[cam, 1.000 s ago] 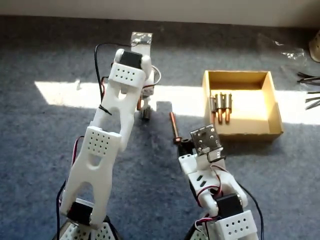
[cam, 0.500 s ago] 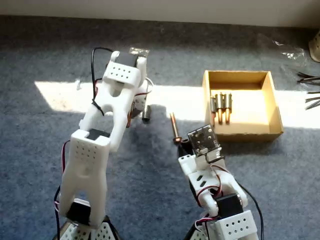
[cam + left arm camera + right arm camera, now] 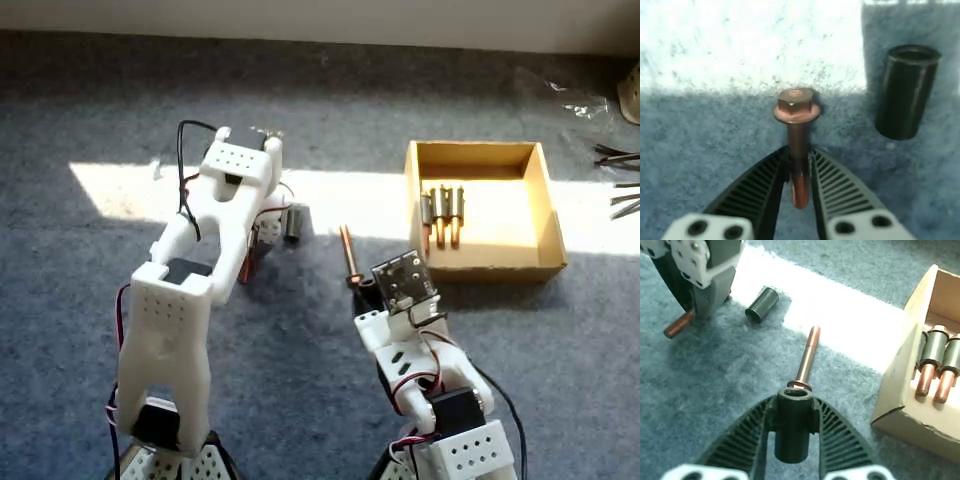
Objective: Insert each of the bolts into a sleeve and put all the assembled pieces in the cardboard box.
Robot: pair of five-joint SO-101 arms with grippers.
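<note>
Bolt (image 3: 796, 107) is clamped at its shank in the left tool (image 3: 799, 155), near a loose sleeve (image 3: 906, 92) on the carpet (image 3: 80, 300). The right tool (image 3: 794, 402) is closed on a second sleeve (image 3: 792, 432). Insertion appears to be the step in hand. The next move calls for opening the left tool to let go of the bolt.

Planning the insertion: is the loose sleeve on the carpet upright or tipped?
Tipped: the loose sleeve lies on its side, open end facing sideways.
</note>
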